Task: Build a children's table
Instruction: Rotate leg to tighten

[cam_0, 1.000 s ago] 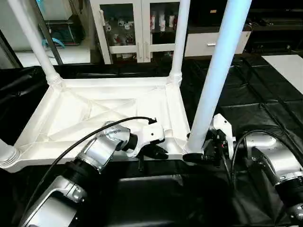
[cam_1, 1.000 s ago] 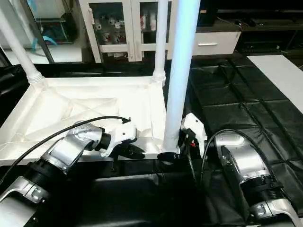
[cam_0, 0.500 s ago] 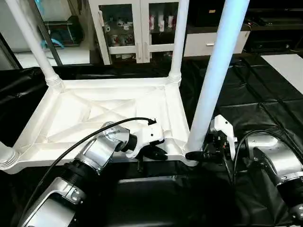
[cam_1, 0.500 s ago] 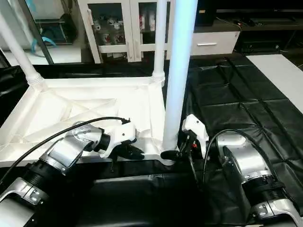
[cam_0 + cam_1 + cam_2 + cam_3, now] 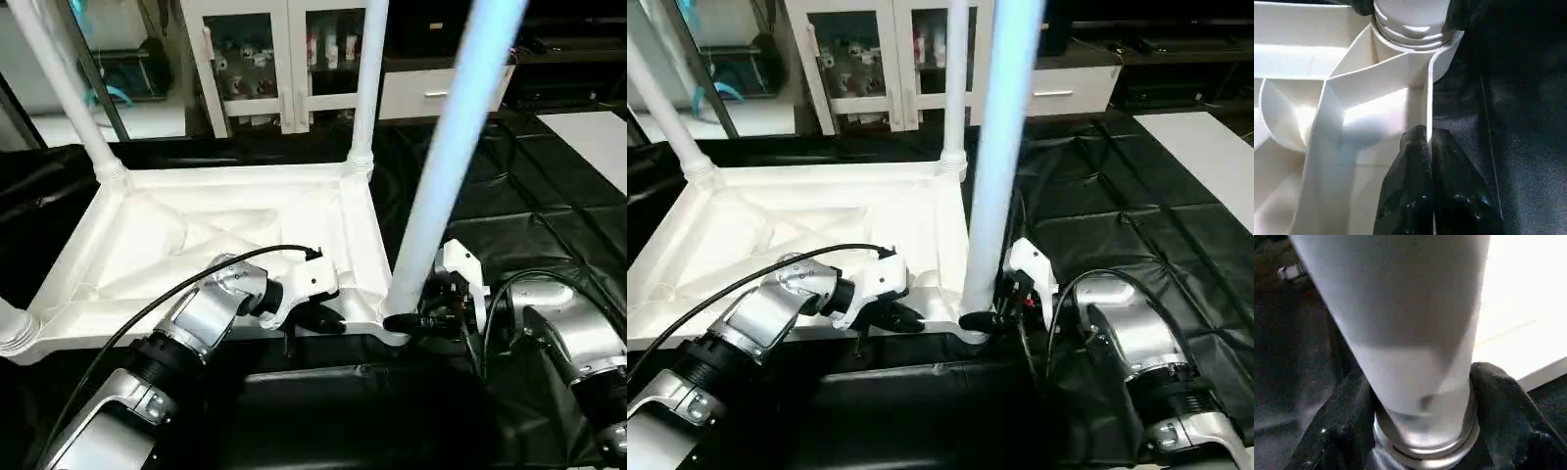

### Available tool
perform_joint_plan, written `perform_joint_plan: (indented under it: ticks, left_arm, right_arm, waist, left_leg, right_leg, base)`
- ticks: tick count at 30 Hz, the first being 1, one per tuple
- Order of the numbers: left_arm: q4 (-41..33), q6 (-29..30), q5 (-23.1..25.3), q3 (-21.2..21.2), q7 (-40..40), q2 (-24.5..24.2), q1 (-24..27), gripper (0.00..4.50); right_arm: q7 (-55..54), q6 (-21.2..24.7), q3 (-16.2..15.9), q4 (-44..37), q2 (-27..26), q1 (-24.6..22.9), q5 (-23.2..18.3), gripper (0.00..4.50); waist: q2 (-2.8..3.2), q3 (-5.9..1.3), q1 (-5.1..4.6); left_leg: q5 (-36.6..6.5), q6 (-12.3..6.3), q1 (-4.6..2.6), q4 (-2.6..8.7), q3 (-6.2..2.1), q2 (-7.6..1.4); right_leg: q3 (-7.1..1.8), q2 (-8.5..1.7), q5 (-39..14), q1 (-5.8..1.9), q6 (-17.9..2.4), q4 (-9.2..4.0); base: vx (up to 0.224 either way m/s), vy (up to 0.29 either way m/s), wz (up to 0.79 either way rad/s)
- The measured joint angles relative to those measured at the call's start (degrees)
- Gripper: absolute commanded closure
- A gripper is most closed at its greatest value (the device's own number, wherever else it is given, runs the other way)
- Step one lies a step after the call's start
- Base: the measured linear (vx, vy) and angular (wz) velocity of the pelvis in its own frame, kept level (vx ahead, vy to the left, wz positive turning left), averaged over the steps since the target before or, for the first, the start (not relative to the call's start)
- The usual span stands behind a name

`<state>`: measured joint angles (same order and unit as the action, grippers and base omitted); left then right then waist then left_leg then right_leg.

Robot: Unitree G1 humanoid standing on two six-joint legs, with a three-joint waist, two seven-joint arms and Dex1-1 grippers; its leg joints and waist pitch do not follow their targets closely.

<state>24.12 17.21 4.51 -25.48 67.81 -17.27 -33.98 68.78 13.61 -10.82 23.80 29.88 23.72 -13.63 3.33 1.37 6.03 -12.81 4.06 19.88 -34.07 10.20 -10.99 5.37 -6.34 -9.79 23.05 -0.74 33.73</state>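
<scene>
Table top: the white plastic top (image 5: 225,245) lies underside up on the black sheeting (image 5: 549,186), its X-braced ribs facing the camera
Legs already in: three legs stand in their sockets, far left (image 5: 64,93), far right (image 5: 364,83) and a stub at the near-left corner (image 5: 12,328)
Fourth leg: the near-right leg (image 5: 441,166) stands upright in the near-right corner socket (image 5: 394,311), looking seated or nearly so, though the thread itself is hidden
Left end effector: the left end effector (image 5: 1427,188) has its two black fingers pressed together on the thin near rim of the top, just beside that socket, bracing the piece
Right end effector: the right end effector (image 5: 1422,431) wraps the foot of the near-right leg, one black finger on each side, clamped just above the ribbed collar
Step in hand: screwing home the last leg while the top is pinned down
Next move: probably another twist of the wrist, keeping the leg plumb so the thread doesn't cross, with the left grip held firm on the rim
Watch for: the top sliding on the slick sheeting if that brace slips
</scene>
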Motion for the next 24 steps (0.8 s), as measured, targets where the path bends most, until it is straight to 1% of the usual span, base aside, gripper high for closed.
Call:
perform_joint_plan:
  ticks: [1, 2, 3, 5, 7, 10, 12, 14, 15, 17, 18, 19, 22, 24]
  left_arm:
    - [1.21, 0.27, 0.02, 0.73, -1.12, 0.48, -0.32, 4.5]
    - [2.94, 0.71, 0.32, 1.79, -3.54, 1.68, -1.04, 4.5]
    - [4.38, 1.05, 0.48, 2.33, -5.57, 2.54, -1.73, 4.5]
    - [6.69, 1.69, 0.89, 3.27, -9.45, 4.6, -2.78, 4.5]
    - [7.98, 1.98, 0.87, 4.01, -12.29, 5.92, -3.16, 4.5]
    - [10.55, 3.2, 0.9, 5.68, -17.51, 8.4, -4.24, 4.5]
    - [12.86, 3.58, 0.89, 7.03, -21.66, 10.25, -5.25, 4.5]
    - [16.39, 2.7, 1.26, 8.45, -27.36, 12.72, -6.88, 4.5]
    - [17.53, 1.99, 1.4, 8.97, -29.32, 13.34, -7.15, 4.5]
    - [18.92, 0.61, 1.42, 9.47, -32.23, 14.73, -7.39, 4.5]
    - [19.24, 0.22, 1.41, 9.48, -32.87, 15.04, -7.48, 4.5]
    - [19.49, -0.11, 1.33, 9.52, -33.19, 15.23, -7.55, 4.5]
    - [19.56, -0.82, 1.28, 9.52, -33.56, 15.49, -7.64, 4.5]
    - [19.57, -1.11, 1.3, 9.52, -33.56, 15.48, -7.79, 4.5]
  right_arm:
    - [-2.2, -0.18, 0.94, 1.06, -1.45, 0.01, 0.04, 1.96]
    - [-6.54, -0.25, 2.7, 2.55, -3.78, 0.08, 0.03, 1.96]
    - [-9.63, -0.14, 3.8, 3.47, -5.28, 0.28, 0.01, 1.96]
    - [-15.74, 0.16, 5.65, 4.44, -7.7, 0.6, 0.05, 1.96]
    - [-19.94, 1.09, 6.66, 4.56, -9.61, 0.7, 0.39, 1.96]
    - [-28.39, 1.29, 7.87, 5.5, -13.52, 1.57, 1.58, 1.96]
    - [-35.74, 1.06, 8.77, 7.03, -16.64, 2.97, 2.9, 1.96]
    - [-46.54, -0.06, 10.49, 10.06, -21.24, 5.46, 5.01, 1.96]
    - [-50.82, -0.52, 10.74, 10.85, -22.63, 6.14, 5.56, 1.96]
    - [-59.72, -1.28, 11.54, 11.43, -25.67, 6.88, 6.88, 1.96]
    - [-62.26, -1.57, 11.68, 11.46, -26.48, 6.99, 7.15, 1.96]
    - [-63.71, -1.8, 11.87, 11.47, -26.82, 7.06, 7.2, 1.96]
    - [-67.86, -2.75, 11.99, 11.47, -28.2, 7.14, 7.74, 1.96]
    - [-69.0, -3.24, 11.95, 11.64, -28.61, 7.45, 8.29, 1.96]
  waist:
    - [-0.14, -0.04, -0.27]
    - [-0.25, -0.05, -0.62]
    - [-0.31, -0.01, -0.94]
    - [-0.38, 0.04, -1.28]
    - [-0.51, 0.08, -1.4]
    - [-0.61, 0.14, -1.61]
    - [-0.63, 0.15, -1.89]
    - [-0.62, 0.16, -2.48]
    - [-0.57, 0.13, -2.61]
    - [-0.54, 0.11, -2.65]
    - [-0.57, 0.12, -2.62]
    - [-0.58, 0.13, -2.58]
    - [-1.21, 0.2, -2.44]
    - [-1.2, 0.18, -2.39]
  left_leg:
    - [-0.01, 0.03, -0.04, -0.06, -0.01, 0.0]
    - [-0.1, 0.21, -0.06, -0.21, -0.04, 0.0]
    - [-0.17, 0.31, -0.06, -0.28, -0.06, 0.01]
    - [-0.17, 0.32, -0.08, -0.27, -0.09, 0.07]
    - [-0.17, 0.32, -0.11, -0.26, -0.14, 0.07]
    - [-0.17, 0.32, -0.12, -0.2, -0.16, 0.09]
    - [-0.17, 0.33, -0.12, -0.17, -0.18, 0.1]
    - [-0.14, 0.37, 0.01, -0.15, -0.27, 0.13]
    - [-0.14, 0.37, 0.06, -0.05, -0.28, 0.16]
    - [-0.14, 0.37, 0.12, 0.11, -0.28, 0.2]
    - [-0.14, 0.36, 0.16, 0.16, -0.28, 0.22]
    - [-0.14, 0.36, 0.18, 0.16, -0.28, 0.23]
    - [-0.12, 0.34, 0.2, 0.15, -0.19, 0.24]
    - [-0.11, 0.33, 0.24, 0.17, -0.19, 0.21]
  right_leg:
    - [-0.01, 0.0, 0.0, 0.0, 0.0, 0.12]
    - [-0.02, 0.0, 0.05, -0.01, -0.06, 0.28]
    - [-0.04, -0.01, 0.09, -0.01, -0.11, 0.3]
    - [-0.05, -0.03, 0.0, -0.01, 0.05, 0.21]
    - [-0.04, -0.02, -0.01, -0.03, 0.08, 0.19]
    - [-0.02, -0.02, -0.01, -0.02, 0.1, 0.18]
    - [0.0, -0.02, -0.01, 0.0, 0.12, 0.12]
    - [0.07, -0.01, -0.01, 0.06, 0.13, -0.02]
    - [0.08, -0.01, 0.0, 0.07, 0.14, -0.19]
    - [0.07, -0.01, 0.04, 0.04, 0.19, -0.48]
    - [0.07, -0.01, 0.08, 0.02, 0.2, -0.57]
    - [0.05, -0.01, 0.09, 0.02, 0.2, -0.6]
    - [-0.09, -0.04, 0.55, 0.0, 0.45, -0.55]
    - [-0.09, -0.02, 0.57, 0.02, 0.41, -0.55]
  base:
    - [0.0, 0.0, 0.0]
    - [0.0, 0.0, 0.0]
    - [0.0, 0.0, 0.0]
    - [-0.055, 0.0, -0.02]
    - [-0.025, 0.001, -0.01]
    - [0.0, 0.0, 0.0]
    - [0.0, 0.0, 0.0]
    - [0.0, 0.0, 0.0]
    - [0.0, 0.0, 0.0]
    - [0.0, 0.0, 0.0]
    - [0.0, 0.0, 0.0]
    - [0.0, 0.0, 0.0]
    - [0.0, 0.0, 0.0]
    - [0.025, -0.001, 0.0]
